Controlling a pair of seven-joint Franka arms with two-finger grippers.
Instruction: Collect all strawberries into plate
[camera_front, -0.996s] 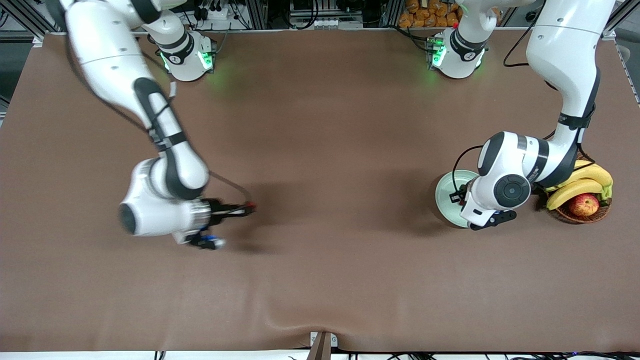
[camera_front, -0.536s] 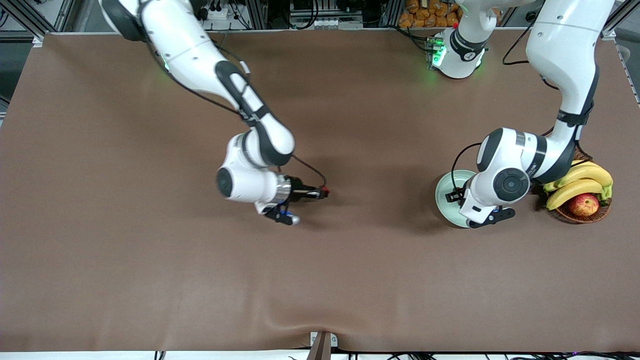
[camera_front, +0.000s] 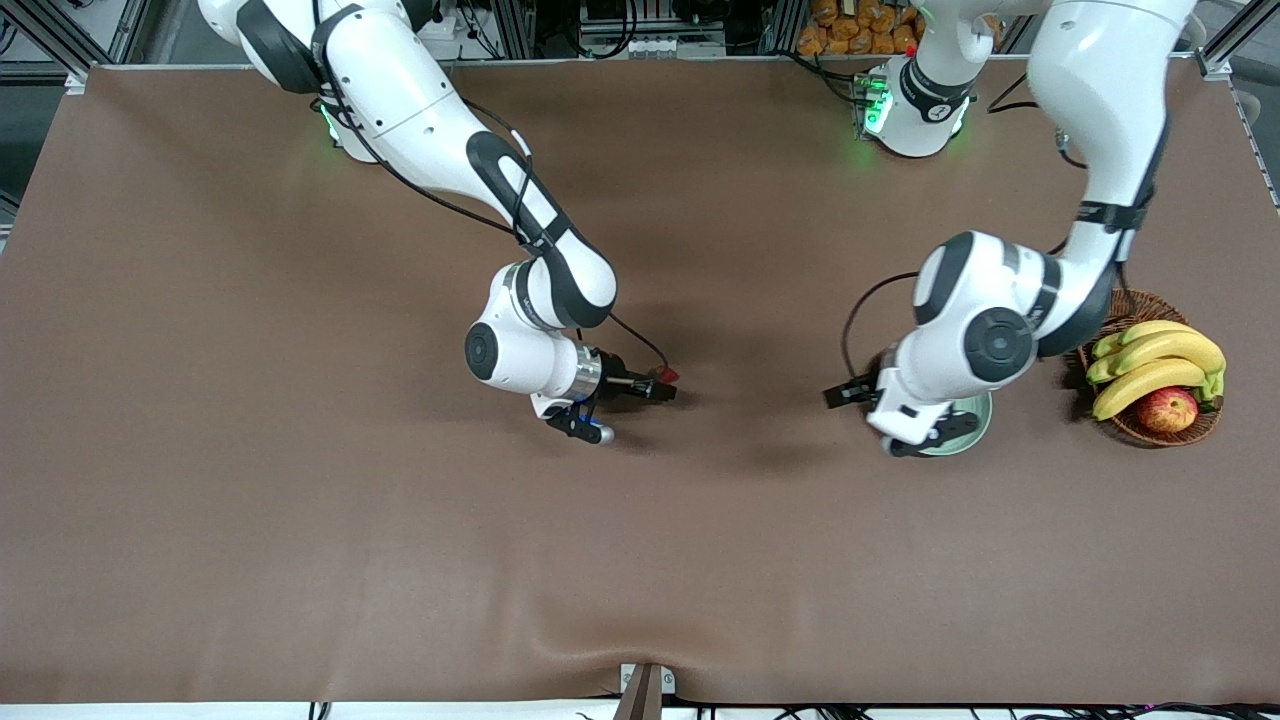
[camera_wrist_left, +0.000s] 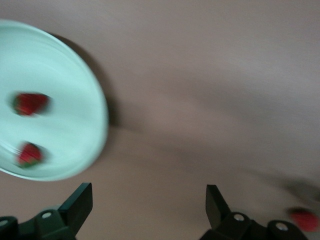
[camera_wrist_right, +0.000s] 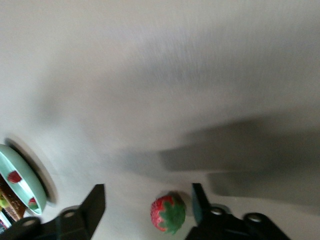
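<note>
While the right arm reaches out from its base at the robots' edge of the bench, the right claw hangs over the middle of the bench, well away from every edge. It is opening above the third strawberry. In the right wrist view this berry sits between the two fingers, green cap showing, close against one of them. The left claw is over bare bench just beside the plate, on the side toward the right arm's end. In the left wrist view its fingers stand wide apart with nothing between them. The plate lies toward the edge at the left arm's end, roughly midway between the robots' edge and the front camera's edge, and the left arm's wrist covers most of it in the front view. The left wrist view shows the plate's rim and two strawberries resting inside, the first strawberry and the second strawberry, apart from each other. The right wrist view shows the same plate farther off with both red berries in it. A wicker basket stands beside the plate, closer to the edge at the left arm's end, holding bananas and an apple.
</note>
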